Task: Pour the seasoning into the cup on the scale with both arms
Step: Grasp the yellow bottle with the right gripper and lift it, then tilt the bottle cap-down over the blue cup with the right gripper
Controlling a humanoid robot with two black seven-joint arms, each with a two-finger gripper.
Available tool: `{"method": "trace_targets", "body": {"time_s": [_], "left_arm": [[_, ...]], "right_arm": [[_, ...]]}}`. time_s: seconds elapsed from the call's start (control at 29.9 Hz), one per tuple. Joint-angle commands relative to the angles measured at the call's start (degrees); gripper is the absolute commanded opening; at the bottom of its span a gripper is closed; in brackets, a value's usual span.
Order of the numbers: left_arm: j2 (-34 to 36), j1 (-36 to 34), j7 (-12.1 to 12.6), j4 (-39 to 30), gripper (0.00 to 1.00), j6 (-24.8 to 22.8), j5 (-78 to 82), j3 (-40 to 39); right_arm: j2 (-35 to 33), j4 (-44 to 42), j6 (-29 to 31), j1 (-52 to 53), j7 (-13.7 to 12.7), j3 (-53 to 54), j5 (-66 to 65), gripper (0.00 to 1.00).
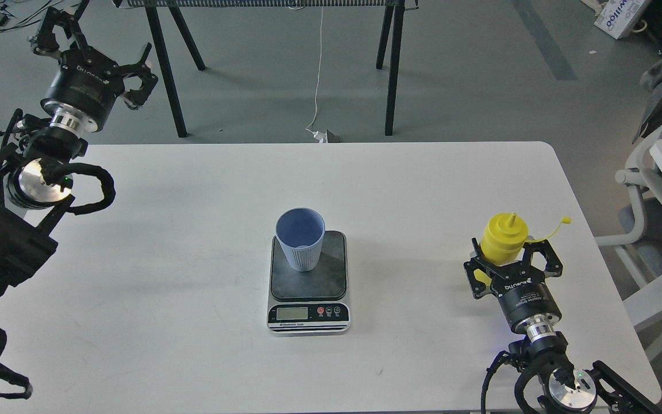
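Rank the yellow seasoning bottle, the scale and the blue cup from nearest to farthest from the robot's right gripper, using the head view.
1. Seasoning bottle: between the right gripper's fingers, table's right side.
2. Scale: table centre, left of that gripper.
3. Cup: on the scale's rear-left part, marginally farther.

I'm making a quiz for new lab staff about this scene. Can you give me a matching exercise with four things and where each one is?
Things:
1. cup
2. seasoning bottle
3. left end effector
4. scale

Places:
A. flat on the middle of the white table
B. between the fingers of the right end effector
C. raised beyond the table's far left corner, empty
D. upright on the dark platform

Pairs: 1-D, 2-B, 3-C, 4-A
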Motion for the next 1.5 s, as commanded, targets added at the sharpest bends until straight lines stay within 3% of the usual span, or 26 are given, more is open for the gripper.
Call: {"method": "trace_targets", "body": {"time_s": [0.0,0.17,0.3,0.63,0.97,1.2,1.47], "left_arm": [[0.0,-0.1,0.1,0.0,1.00,0.0,0.0,-0.2],[0.0,-0.2,0.0,-0.5,1.00,0.1,0.0,-0.6],[1.9,-0.1,0.1,-2.5,1.00,0.1,0.0,-0.4],[2.4,-0.1,0.0,-2.5,1.00,0.1,0.0,-0.5],[2.7,-0.1,-0.1,-3.9,1.00,1.3,0.0,-0.6],[2.5,-0.1,-0.2,-3.9,1.00,1.3,0.1,-0.7],[2.3,-0.1,-0.2,-3.9,1.00,1.2,0.1,-0.7]], "right_arm": [[0.0,1.8,0.0,-0.2,0.0,0.0,0.0,0.50],[-2.0,6.0,0.0,0.3,0.0,1.3,-0.2,0.43],[-9.5,7.8,0.0,4.7,0.0,1.3,-1.7,0.43],[-14.3,10.5,-0.3,17.1,-1.1,0.6,-25.8,0.40],[-11.0,6.6,-13.5,35.5,-1.1,-17.5,-38.9,0.38],[-7.0,5.4,-22.1,44.0,-1.1,-32.0,-55.5,0.36],[0.1,-0.7,-26.5,53.8,-0.9,-44.4,-66.4,0.36]]}}
